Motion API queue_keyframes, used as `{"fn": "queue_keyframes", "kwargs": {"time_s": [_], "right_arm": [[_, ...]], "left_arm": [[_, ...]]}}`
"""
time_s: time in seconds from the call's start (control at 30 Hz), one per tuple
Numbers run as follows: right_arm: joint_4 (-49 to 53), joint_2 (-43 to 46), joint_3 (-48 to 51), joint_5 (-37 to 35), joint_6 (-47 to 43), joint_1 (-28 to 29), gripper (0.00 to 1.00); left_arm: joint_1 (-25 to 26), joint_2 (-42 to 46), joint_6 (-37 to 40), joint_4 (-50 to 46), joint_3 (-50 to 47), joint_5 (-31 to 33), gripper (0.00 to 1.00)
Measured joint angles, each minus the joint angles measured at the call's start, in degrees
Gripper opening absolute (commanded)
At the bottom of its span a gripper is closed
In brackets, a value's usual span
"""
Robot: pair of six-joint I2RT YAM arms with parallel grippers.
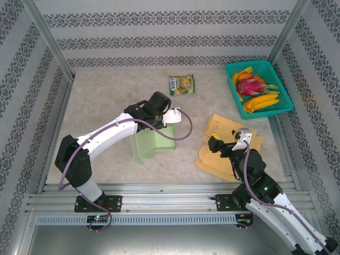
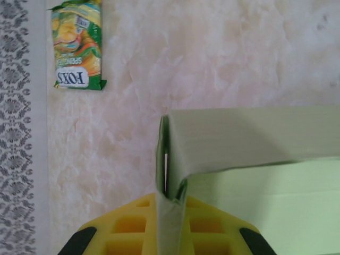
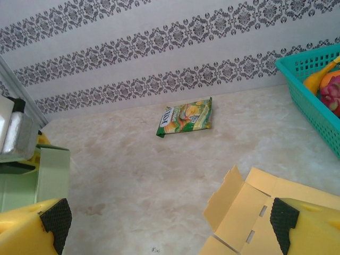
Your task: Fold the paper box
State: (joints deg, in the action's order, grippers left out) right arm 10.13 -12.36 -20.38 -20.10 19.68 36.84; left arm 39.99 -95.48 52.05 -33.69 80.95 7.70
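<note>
– Left hand (image 1: pixel 161 112) first: what has it got?
– Its yellow fingers (image 2: pixel 133 228) are pressed together on an upright wall of the green paper box (image 1: pixel 151 142). They pinch the thin edge between them, and the left wrist camera shows that wall rising straight out of the grip.
– Where does that box sit, taking the snack packet (image 1: pixel 181 84) as the mark?
– It is on the counter (image 1: pixel 101 101), nearer the arm bases than the packet and a little to its left. It is partly raised, and the pinched wall is at the corner nearest the packet. Box and packet lie apart.
– And the right hand (image 1: pixel 214 142)?
– It is spread wide and grips nothing. Its two black-tipped fingers (image 3: pixel 53 218) stand far apart over the yellow paper box (image 1: pixel 229 139). That box lies opened out flat on the counter, nearer the bases than the packet and to its right.
– Is that hand touching the yellow sheet?
– No, it is well above it.
– Anything else around?
– A teal basket (image 1: pixel 283 85) of fruit stands well to the right of the packet.
</note>
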Motion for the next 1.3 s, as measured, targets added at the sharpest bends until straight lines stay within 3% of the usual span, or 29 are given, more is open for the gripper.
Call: {"fn": "queue_keyframes", "kwargs": {"time_s": [0.27, 0.53, 0.63, 0.77, 1.3], "right_arm": [[0.0, -0.2, 0.0, 0.0, 0.1, -0.4, 0.98], [0.0, -0.2, 0.0, -0.2, 0.1, -0.7, 0.98], [0.0, -0.2, 0.0, -0.2, 0.1, -0.7, 0.98], [0.0, -0.6, 0.0, -0.3, 0.1, -0.7, 0.98], [0.2, -2.4, 0.0, -0.4, 0.1, -0.7, 0.98]], "left_arm": [[0.0, -13.9, 16.8, -6.9, 8.9, 5.8, 0.0], [0.1, -18.6, 27.5, -7.5, 11.3, 6.4, 0.0], [0.1, -20.6, 29.3, -7.5, 12.5, 6.3, 0.04], [0.0, -23.3, 30.9, -7.4, 14.2, 6.3, 0.2], [0.1, -24.3, 31.5, -7.2, 14.7, 7.4, 0.31]]}}
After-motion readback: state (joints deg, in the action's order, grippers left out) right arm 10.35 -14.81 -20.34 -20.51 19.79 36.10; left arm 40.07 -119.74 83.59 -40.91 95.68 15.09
